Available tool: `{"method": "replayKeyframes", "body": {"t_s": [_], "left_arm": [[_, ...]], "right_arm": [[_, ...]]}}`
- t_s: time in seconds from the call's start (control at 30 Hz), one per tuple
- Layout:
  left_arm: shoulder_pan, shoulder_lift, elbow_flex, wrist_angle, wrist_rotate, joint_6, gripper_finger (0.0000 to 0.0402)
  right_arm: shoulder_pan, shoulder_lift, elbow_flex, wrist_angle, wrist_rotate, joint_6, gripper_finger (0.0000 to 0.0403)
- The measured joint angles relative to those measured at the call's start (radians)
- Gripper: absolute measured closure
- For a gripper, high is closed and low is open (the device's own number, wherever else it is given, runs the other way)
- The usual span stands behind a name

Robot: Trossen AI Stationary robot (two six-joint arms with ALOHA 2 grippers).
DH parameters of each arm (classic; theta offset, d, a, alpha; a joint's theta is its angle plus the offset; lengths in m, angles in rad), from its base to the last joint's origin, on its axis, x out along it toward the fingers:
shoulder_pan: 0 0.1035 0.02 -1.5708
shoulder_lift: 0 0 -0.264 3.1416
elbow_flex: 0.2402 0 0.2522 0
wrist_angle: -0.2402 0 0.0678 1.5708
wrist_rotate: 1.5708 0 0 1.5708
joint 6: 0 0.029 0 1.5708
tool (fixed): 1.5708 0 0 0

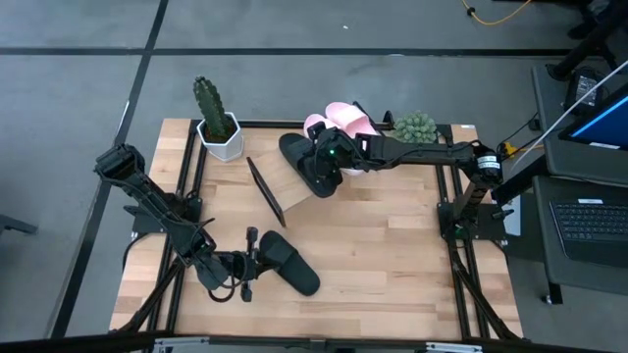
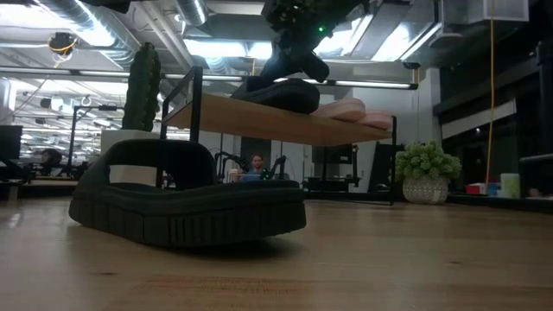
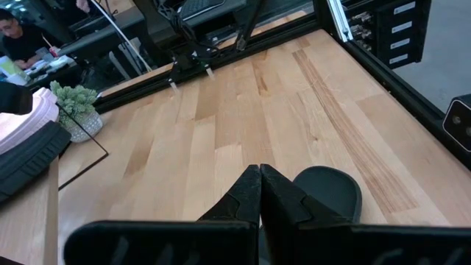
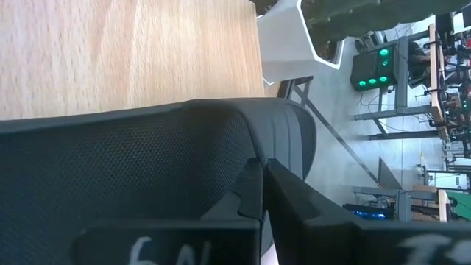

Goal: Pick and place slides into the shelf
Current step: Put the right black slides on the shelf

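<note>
Grey floor surrounds the pale wood table (image 1: 392, 255). From above, the shelf (image 1: 294, 186) slants near the table's twelve o'clock edge, a cactus (image 1: 210, 106) in a white pot at eleven o'clock and a small bushy plant (image 1: 416, 126) at one. Two pink slides (image 1: 339, 120) lie together on the shelf; just beside them a black slide (image 1: 306, 165), matte and wide-strapped, rests on the board with the right gripper (image 1: 328, 160) on it. At seven o'clock the other black slide (image 1: 289, 263) lies on the table, the left gripper (image 1: 249, 263) hovering near its end.

From table height, that slide (image 2: 186, 203) fills the foreground, ribbed along its thick sole, open at the toe. Behind and above it, the shelf (image 2: 285, 123) carries a black slide (image 2: 276, 93) with the right gripper (image 2: 294, 43) above it, and the pinks (image 2: 354, 111) beyond.

Left wrist: the fingers (image 3: 283, 206) are pressed together with nothing between them, the slide's (image 3: 327, 193) rounded end right behind them.

Right wrist: the fingers (image 4: 294, 202) are pinched on the black slide's (image 4: 125, 169) mesh-textured strap.
</note>
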Motion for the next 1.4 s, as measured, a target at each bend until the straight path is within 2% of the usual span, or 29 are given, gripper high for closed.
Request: {"method": "replayKeyframes", "body": {"t_s": [0.47, 0.73, 1.07, 1.4], "left_arm": [[0.000, 0.000, 0.000, 0.000, 0.000, 0.000, 0.0401], [-0.003, 0.000, 0.000, 0.000, 0.000, -0.006, 0.0401], [-0.037, 0.000, 0.000, 0.000, 0.000, -0.006, 0.0401], [-0.052, 0.000, 0.000, 0.000, 0.000, -0.006, 0.0401]], "right_arm": [[-0.002, 0.000, 0.000, 0.000, 0.000, 0.059, 0.0393], [-0.019, 0.000, 0.000, 0.001, -0.035, 0.121, 0.0392], [-0.021, 0.001, 0.000, -0.001, -0.068, 0.124, 0.0390], [-0.025, 0.002, 0.000, -0.001, -0.073, 0.127, 0.0340]]}}
